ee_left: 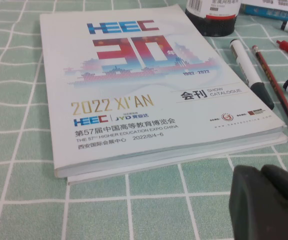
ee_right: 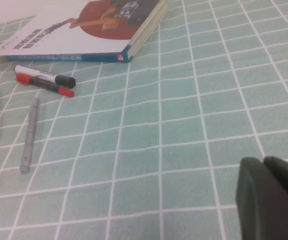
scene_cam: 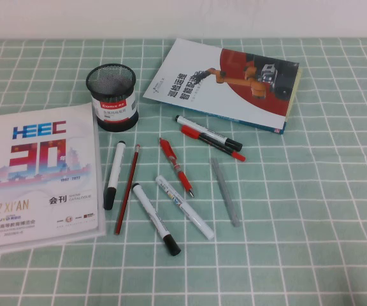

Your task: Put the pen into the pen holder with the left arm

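Two white-barrelled markers with black cap and black tail lie on the green checked cloth, and I cannot tell which one is the pen. One [scene_cam: 113, 175] lies beside the red pencil [scene_cam: 127, 189] and shows in the left wrist view [ee_left: 249, 70]. The other [scene_cam: 156, 218] lies nearer the front. The black mesh pen holder [scene_cam: 113, 95] stands upright behind them, with its base in the left wrist view [ee_left: 213, 15]. My left gripper [ee_left: 261, 170] is shut and empty, low over the cloth in front of the catalogue. My right gripper [ee_right: 263, 161] is shut and empty over bare cloth. Neither arm shows in the high view.
A white HEEC catalogue [scene_cam: 37, 172] lies at the left, close to the first marker. A robot brochure [scene_cam: 228, 83] lies at the back right. An all-white marker [scene_cam: 185, 207], a red pen [scene_cam: 176, 166], a grey pen [scene_cam: 225, 191] and two more markers [scene_cam: 209, 136] lie mid-table.
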